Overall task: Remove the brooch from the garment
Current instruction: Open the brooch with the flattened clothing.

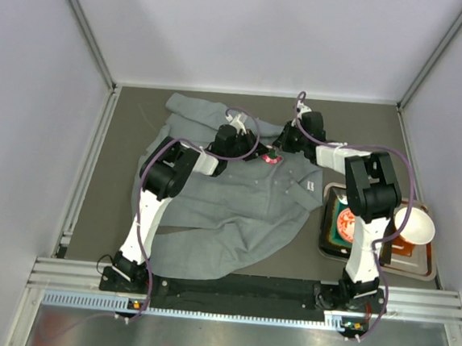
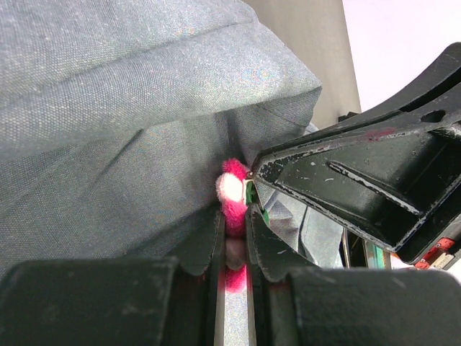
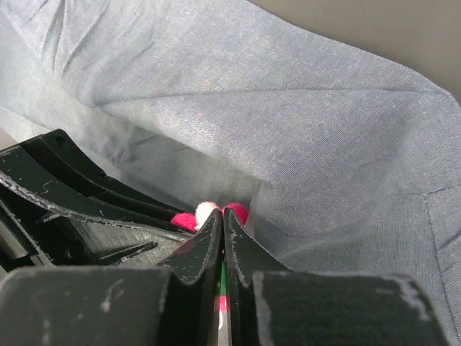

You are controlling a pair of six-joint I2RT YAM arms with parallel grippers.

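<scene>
Black left tool (image 2: pixel 233 216) level around brooch (image 2: pixel 232 186)

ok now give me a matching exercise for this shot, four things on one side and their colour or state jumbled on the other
Things:
1 brooch
2 garment
3 bowl
4 right gripper

Colour or state:
A white
B shut, black fingers
C grey, rumpled
D pink

Pairs: 1-D, 2-C, 3-A, 4-B
</scene>
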